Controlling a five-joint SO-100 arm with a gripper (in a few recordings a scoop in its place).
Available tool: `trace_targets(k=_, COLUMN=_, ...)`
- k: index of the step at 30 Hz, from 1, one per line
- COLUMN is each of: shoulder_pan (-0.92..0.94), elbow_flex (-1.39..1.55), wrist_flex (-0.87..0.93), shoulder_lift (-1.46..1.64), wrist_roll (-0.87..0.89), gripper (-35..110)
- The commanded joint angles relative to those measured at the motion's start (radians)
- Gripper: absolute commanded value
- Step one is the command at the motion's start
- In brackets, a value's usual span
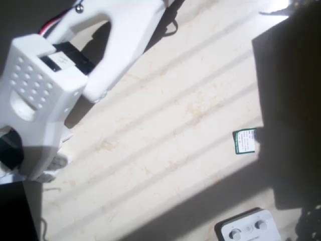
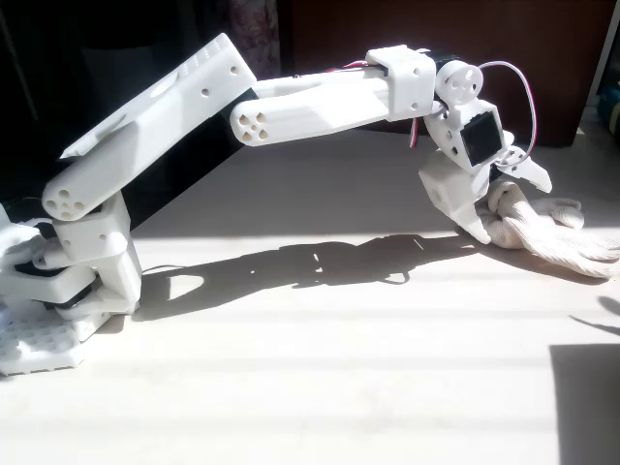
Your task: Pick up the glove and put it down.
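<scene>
Fixed view: my white two-finger gripper (image 2: 492,225) open over cream fabric glove (image 2: 552,232), long axis trailing toward 3 o'clock along table.

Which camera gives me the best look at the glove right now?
The fixed view: the glove lies on the table in sunlight, with the gripper at its left end. In the overhead view I cannot make out the glove; it is out of frame, beyond the top edge.

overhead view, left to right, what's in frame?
White arm at far left → small green-and-white card on the table → white box with two round knobs at the bottom edge, a little right of the card → dark shadowed object along the right side.
</scene>
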Motion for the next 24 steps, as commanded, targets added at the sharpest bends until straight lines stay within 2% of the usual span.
trace_targets(k=1, shoulder_pan=-0.006, elbow_flex=-0.046, wrist_flex=-0.029, shoulder_lift=0.009, wrist_roll=-0.006, gripper=37)
trace_targets(k=5, shoulder_pan=-0.006, elbow_flex=-0.044, wrist_flex=-0.035, shoulder_lift=0.009, wrist_roll=-0.008, gripper=36)
trace_targets(k=7, shoulder_pan=-0.006, elbow_flex=-0.044, wrist_flex=-0.037, shoulder_lift=0.009, wrist_roll=-0.009, gripper=31)
trace_targets(k=13, shoulder_pan=-0.006, elbow_flex=-0.044, wrist_flex=-0.040, shoulder_lift=0.008, wrist_roll=-0.009, gripper=-1)
trace_targets(k=24, shoulder_pan=-0.006, elbow_flex=-0.046, wrist_flex=-0.054, shoulder_lift=-0.003, wrist_roll=-0.009, gripper=0)
